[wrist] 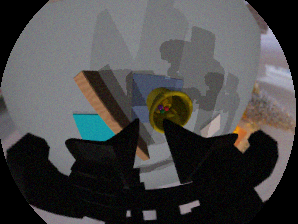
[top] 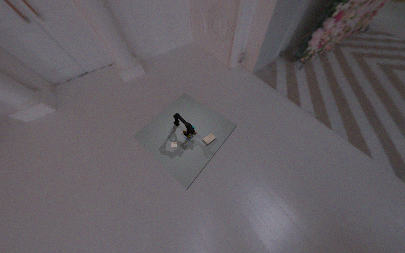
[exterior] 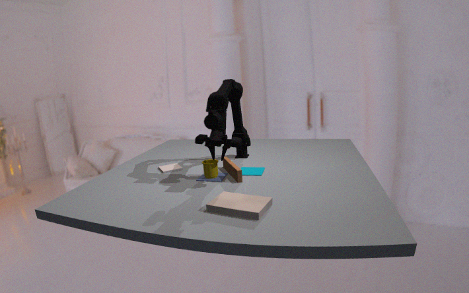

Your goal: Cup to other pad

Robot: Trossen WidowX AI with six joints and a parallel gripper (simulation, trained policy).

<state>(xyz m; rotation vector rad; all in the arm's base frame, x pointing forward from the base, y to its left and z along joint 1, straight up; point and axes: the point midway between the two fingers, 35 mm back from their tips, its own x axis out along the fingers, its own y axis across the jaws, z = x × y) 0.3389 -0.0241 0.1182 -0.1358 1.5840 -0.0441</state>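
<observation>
Parted black jaws [exterior: 217,159] hold nothing above the yellow round cup [exterior: 210,169] [wrist: 170,111]. Upright on a flat blue pad [exterior: 221,177] [wrist: 142,95], it contains coloured marbles [wrist: 164,104].

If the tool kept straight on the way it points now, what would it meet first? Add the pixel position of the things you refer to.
Probably the rim of the yellow round cup [top: 188,137] [exterior: 210,169] [wrist: 174,111], under one fingertip of the tool [top: 187,134] [exterior: 217,160] [wrist: 152,120]; depth is unclear.

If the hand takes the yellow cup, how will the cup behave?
The cup looks stiff, as its wall stands straight, so it probably will not bend much. Its marbles lie loose at the bottom, so they may roll if it tilts. It is fairly tall for its base, so a push near the rim might tip it.
</observation>
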